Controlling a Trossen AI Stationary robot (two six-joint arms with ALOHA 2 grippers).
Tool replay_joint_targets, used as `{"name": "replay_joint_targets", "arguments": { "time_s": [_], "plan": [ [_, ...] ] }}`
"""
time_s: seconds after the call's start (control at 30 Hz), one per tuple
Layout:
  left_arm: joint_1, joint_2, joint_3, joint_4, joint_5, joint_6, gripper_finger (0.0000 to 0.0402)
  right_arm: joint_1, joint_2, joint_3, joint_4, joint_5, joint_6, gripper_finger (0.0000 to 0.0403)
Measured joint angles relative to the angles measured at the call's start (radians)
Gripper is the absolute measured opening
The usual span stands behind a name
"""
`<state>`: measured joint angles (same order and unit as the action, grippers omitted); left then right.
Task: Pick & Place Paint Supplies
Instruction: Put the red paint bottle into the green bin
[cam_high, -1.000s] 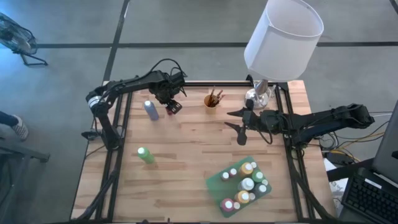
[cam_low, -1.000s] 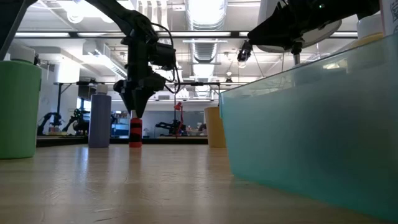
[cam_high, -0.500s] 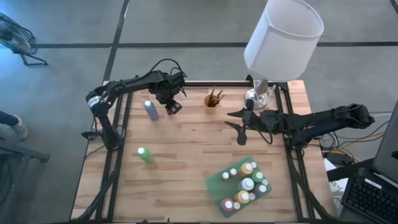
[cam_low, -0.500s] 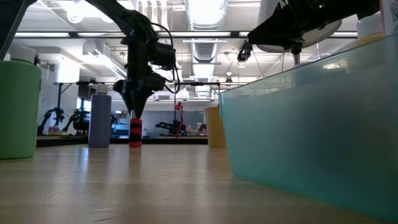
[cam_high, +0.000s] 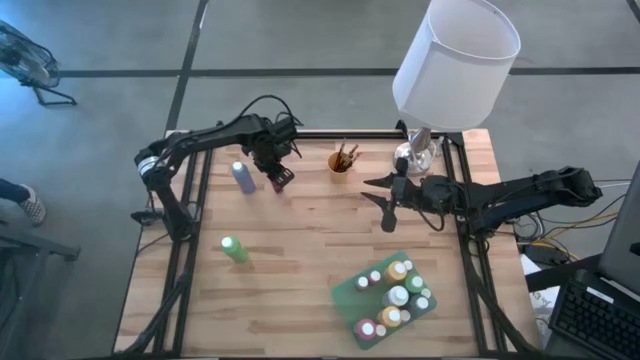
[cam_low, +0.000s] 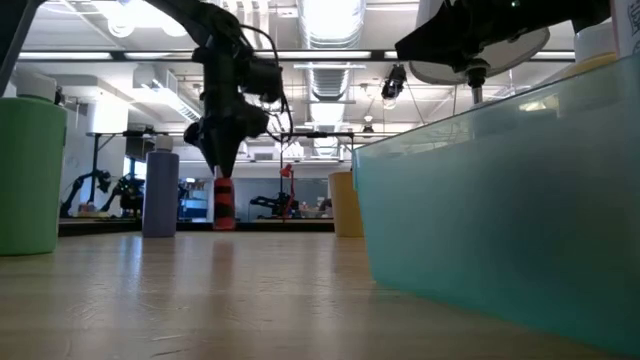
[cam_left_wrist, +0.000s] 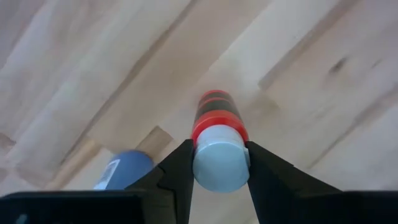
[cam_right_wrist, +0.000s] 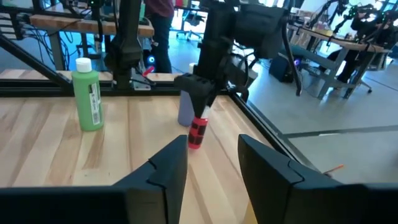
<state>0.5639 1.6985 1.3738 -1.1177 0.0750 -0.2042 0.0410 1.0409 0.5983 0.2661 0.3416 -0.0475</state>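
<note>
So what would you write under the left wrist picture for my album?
Left gripper pinching the white cap of a red paint bottle above the wooden table, a blue bottle beside it.

"How many bottles are outside the tray?"

"Three: one green bottle (cam_high: 234, 250), one blue-grey bottle (cam_high: 243, 177), one red bottle (cam_low: 224, 203)."

"And inside it?"

"One green tray (cam_high: 347, 292) toward the tabletop's right edge, holding roughly nine or ten capped bottles. They're too crowded for an exact count."

"Anything else?"

"One cup (cam_high: 340, 165) of brushes near the far edge, number unclear. One lamp (cam_high: 455, 60). Two arms."
</note>
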Motion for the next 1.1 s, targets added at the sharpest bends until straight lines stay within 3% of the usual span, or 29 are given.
{"name": "replay_joint_targets", "arguments": {
  "time_s": [0.37,0.5,0.7,0.93,1.1],
  "plan": [
    [-0.127,-0.082,0.105,-0.048,0.033,-0.04,0.0128,0.0,0.0,0.0,0.01,-0.005,0.003,0.0123],
    [-0.212,-0.089,0.167,-0.065,0.047,-0.063,0.0128,0.0,0.0,0.0,0.01,-0.078,0.022,0.0135],
    [-0.356,-0.089,0.264,-0.081,0.046,-0.113,0.0128,0.0,0.0,0.0,0.01,-0.234,0.065,0.0179],
    [-0.495,-0.087,0.348,-0.078,0.035,-0.167,0.0128,0.011,0.015,0.0,0.019,-0.276,0.122,0.025],
    [-0.552,-0.086,0.362,-0.071,0.019,-0.198,0.0128,0.014,0.08,0.0,0.152,-0.363,0.165,0.0296]
  ]
}}
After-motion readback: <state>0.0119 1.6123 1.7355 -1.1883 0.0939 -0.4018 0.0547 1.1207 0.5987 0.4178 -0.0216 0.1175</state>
